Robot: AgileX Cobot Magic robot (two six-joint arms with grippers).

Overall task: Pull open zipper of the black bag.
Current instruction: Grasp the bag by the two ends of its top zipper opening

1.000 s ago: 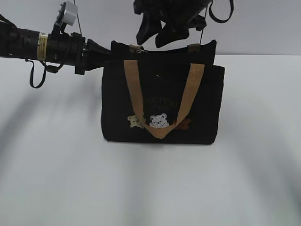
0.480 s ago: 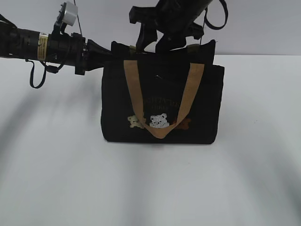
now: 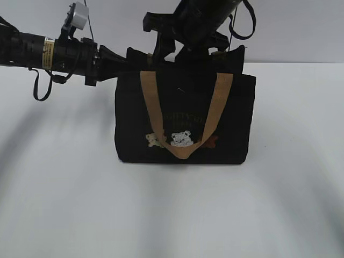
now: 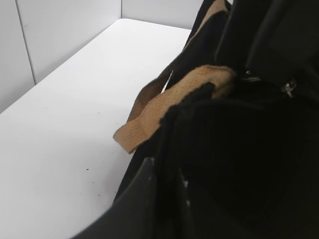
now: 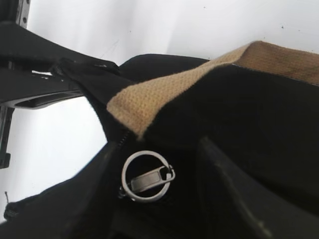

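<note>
On the white table (image 3: 64, 204) I see one black bag (image 3: 236, 118) with two tan handles (image 3: 152, 107). My left gripper (image 3: 121, 58) pinches the bag's top-left corner; my right gripper (image 3: 172, 45), jaws spread, hangs over the single zipper (image 5: 147, 177), which lies between them.
</note>
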